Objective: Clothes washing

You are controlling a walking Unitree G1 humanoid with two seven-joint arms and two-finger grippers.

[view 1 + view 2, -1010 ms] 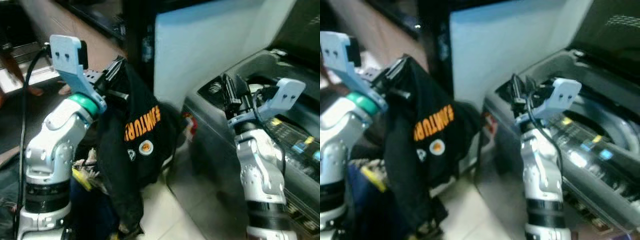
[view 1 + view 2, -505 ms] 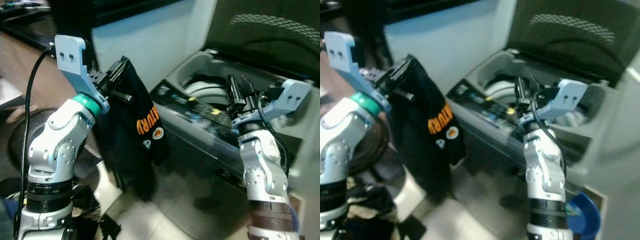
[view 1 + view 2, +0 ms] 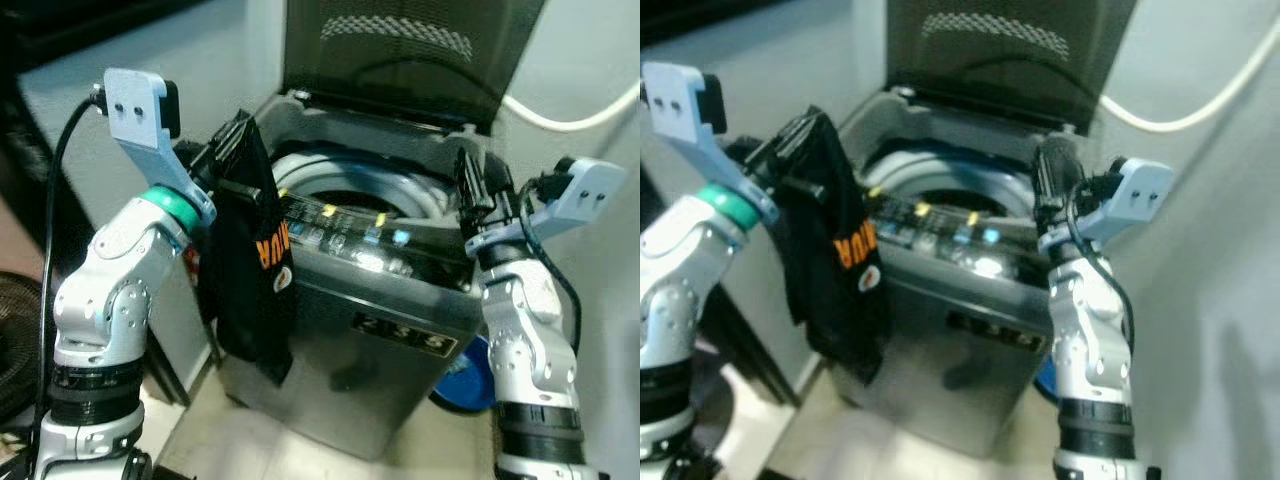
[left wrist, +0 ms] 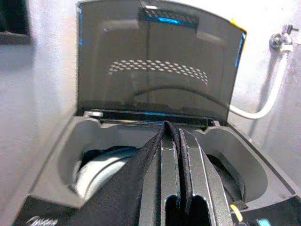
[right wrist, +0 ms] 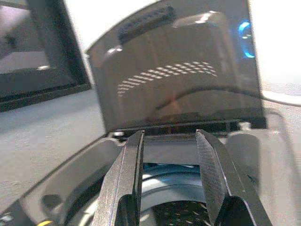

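Note:
A grey top-loading washing machine (image 3: 380,340) stands right in front of me with its dark lid (image 3: 400,60) raised and the drum (image 3: 345,190) showing. My left gripper (image 3: 238,132) is shut on a black garment (image 3: 255,290) with orange lettering, which hangs down over the washer's front left corner. In the left wrist view the fingers (image 4: 186,165) pinch a fold of that black garment (image 4: 127,188) and aim at the open tub. My right gripper (image 3: 480,172) is held up at the washer's right side, open and empty; its fingers (image 5: 131,165) frame the lid.
A white hose (image 3: 575,115) runs along the wall behind the washer on the right. A blue round object (image 3: 462,378) lies on the floor by the washer's right front corner. A dark cabinet (image 3: 60,120) stands to the left.
The whole view has swung round: the washing machine, earlier off to the right, now stands centred before me. Both arms keep their pose, and the garment still hangs from the left gripper.

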